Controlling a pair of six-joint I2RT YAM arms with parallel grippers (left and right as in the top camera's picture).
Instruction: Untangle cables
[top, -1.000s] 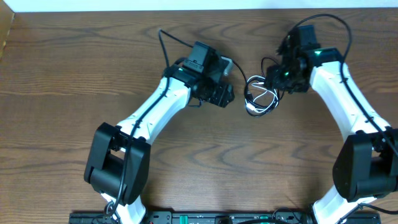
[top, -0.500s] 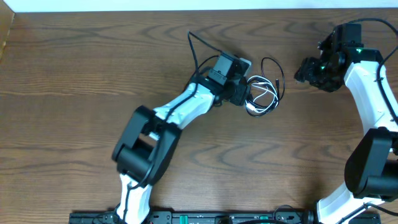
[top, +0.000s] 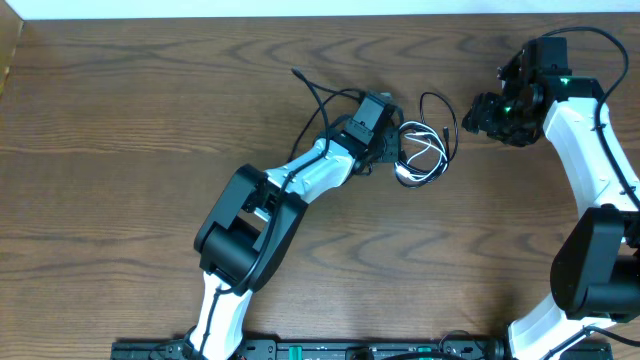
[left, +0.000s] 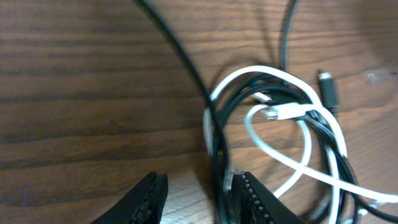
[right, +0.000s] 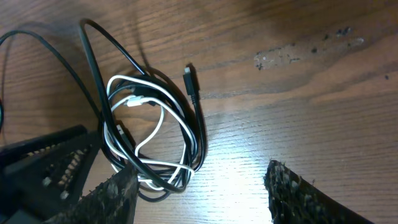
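Note:
The cables lie as one small coil (top: 422, 155) on the wooden table: a white cord (left: 283, 158) and a black cord (left: 217, 134) wound together. A black plug end (left: 328, 90) lies free at the coil's right side; it also shows in the right wrist view (right: 191, 81). My left gripper (left: 199, 202) is open at the coil's left edge, with a black strand just inside its right finger. My right gripper (right: 205, 199) is open and empty, to the right of the coil (right: 152, 130) and apart from it.
The left arm's thick black wire (top: 310, 90) loops over the table behind the left gripper (top: 390, 150). The right gripper (top: 482, 115) sits near the table's back right. The table's back edge (top: 300, 18) runs along the top.
My left gripper has moved right to the coil's left edge. My right gripper has drawn back to the right, off the coil, which stays in place.

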